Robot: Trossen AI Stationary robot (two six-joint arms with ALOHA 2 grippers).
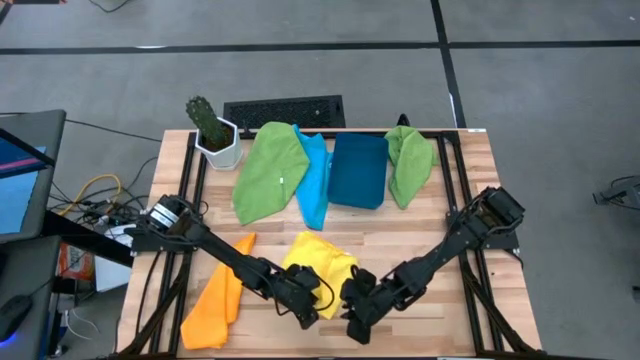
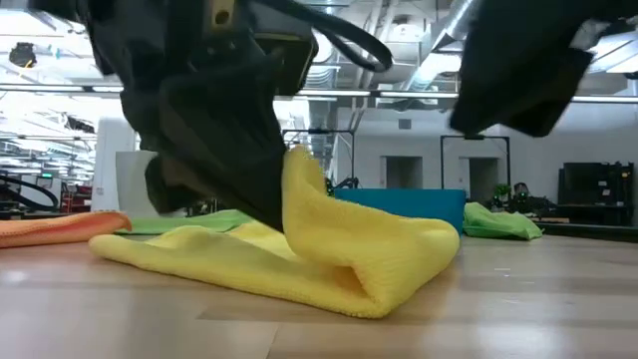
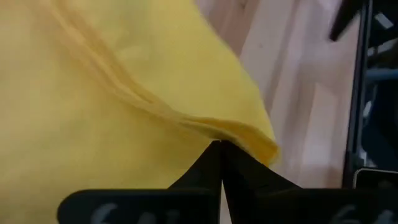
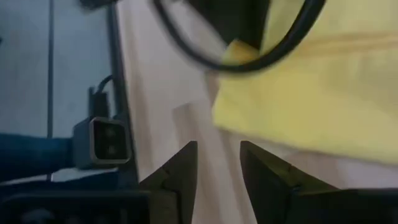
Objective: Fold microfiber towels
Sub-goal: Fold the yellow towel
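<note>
- High view: both arms are meeting at the near edge of the worktop [image 1: 450, 200]. The left claw [image 1: 308, 300] is sitting on the near corner of the yellow towel [image 1: 322, 262], and the right claw [image 1: 357, 312] is hanging just beside it, off the cloth. Well beyond both claws, the green towel [image 1: 268, 172], light blue towel [image 1: 315, 180], dark blue bin [image 1: 358, 170] and a second green towel [image 1: 410, 162] are lying in a row; the orange towel [image 1: 220, 295] is lying just outside the left claw.
- Low view: the yellow towel [image 2: 339, 254] is lying doubled over, one corner being lifted by a dark claw.
- Left wrist view: the left claw's fingers [image 3: 202, 171] are pressed together, pinching the yellow towel's [image 3: 112, 99] layered edge.
- Right wrist view: the right claw's fingers [image 4: 183, 165] are standing spread over bare wood, holding nothing, the yellow towel [image 4: 311, 106] lying just ahead.
- Judging from this, the fold on the yellow towel is in hand. Next, the right claw needs to be taking the neighbouring corner so both can be carrying the edge across evenly.
</note>
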